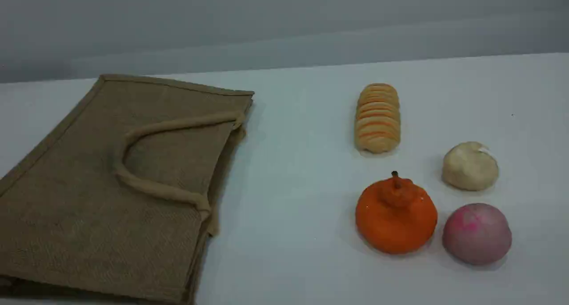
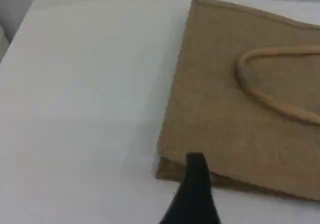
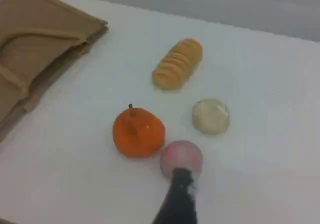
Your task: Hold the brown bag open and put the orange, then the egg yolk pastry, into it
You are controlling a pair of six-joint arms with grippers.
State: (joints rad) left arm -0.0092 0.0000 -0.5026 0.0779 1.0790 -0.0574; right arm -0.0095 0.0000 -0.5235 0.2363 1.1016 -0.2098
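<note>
we see brown bag [image 1: 111, 185] flat on table [image 1: 289, 207]; orange [image 1: 395, 218] beside egg yolk pastry [image 1: 470, 166] | left tool [image 2: 192, 194], right tool [image 3: 177, 199]: both apart, empty

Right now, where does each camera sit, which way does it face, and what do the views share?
Scene view: fixed, looking down across the table at a slant; flat bag left, orange, pastry, striped bread and pink bun right; no arm shows.
Left wrist view: above the bag's corner; only the left gripper's fingertip shows.
Right wrist view: above the foods, pink bun nearest; right fingertip shows.
Shared: all three show the bag and its handle; scene and right wrist views share the four foods.
</note>
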